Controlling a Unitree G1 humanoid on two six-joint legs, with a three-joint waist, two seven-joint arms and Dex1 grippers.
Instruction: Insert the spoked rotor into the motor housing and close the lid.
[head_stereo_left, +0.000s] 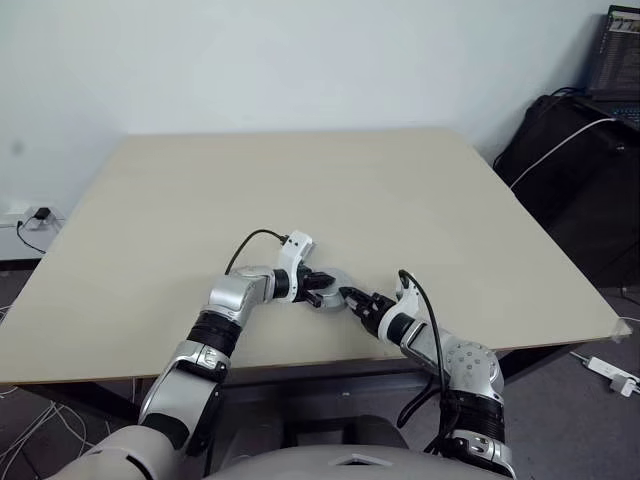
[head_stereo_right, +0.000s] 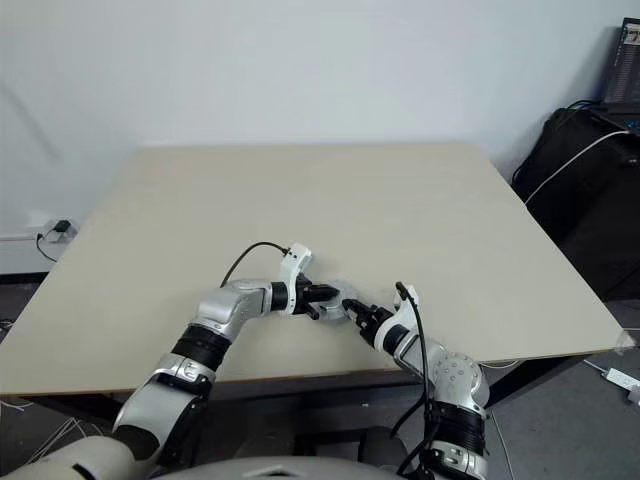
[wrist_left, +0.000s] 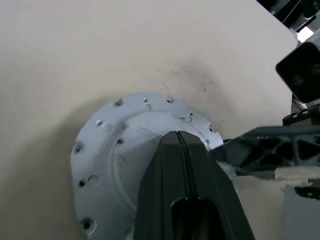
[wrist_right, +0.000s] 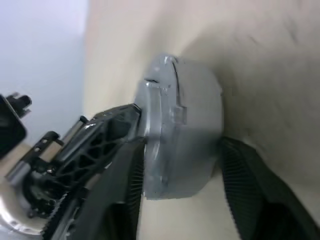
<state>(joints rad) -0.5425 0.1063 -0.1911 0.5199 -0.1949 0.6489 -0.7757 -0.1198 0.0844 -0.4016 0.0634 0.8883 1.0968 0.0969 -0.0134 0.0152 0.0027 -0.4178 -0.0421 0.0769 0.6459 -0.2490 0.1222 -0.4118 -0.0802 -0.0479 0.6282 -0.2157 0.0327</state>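
A: While both arms sit at the near edge of the table (head_stereo_left: 150, 220), where's the assembly?

B: Near-edge middle of the table, between the two grippers. It's a round silver-grey unit: the lid (wrist_left: 115, 150), smooth face with small holes round the rim, sits on the motor housing (wrist_right: 197, 125), which rests on the table top.

A: Left gripper (head_stereo_left: 322, 291)?

B: Fingers pressed together, no gap. In the left wrist view the closed tips (wrist_left: 180, 150) lie on the lid's smooth face, near its middle. Nothing between them.

A: Right gripper (head_stereo_left: 352, 297)?

B: Fingers part-spread, one on each side of the stack. In the right wrist view one ribbed pad (wrist_right: 127, 185) is at the lid side, the other (wrist_right: 250, 185) at the housing's far side. Can't tell if both pads actually touch.

A: Spoked rotor?

B: Can't see it; the lid covers the housing.

A: Anything else by the table?

B: Black bag (head_stereo_left: 580, 190) with a white cable just beyond the table's right edge, a laptop (head_stereo_left: 615, 55) above the bag. Wall socket with a plug (head_stereo_left: 38, 215) past the table's left edge.
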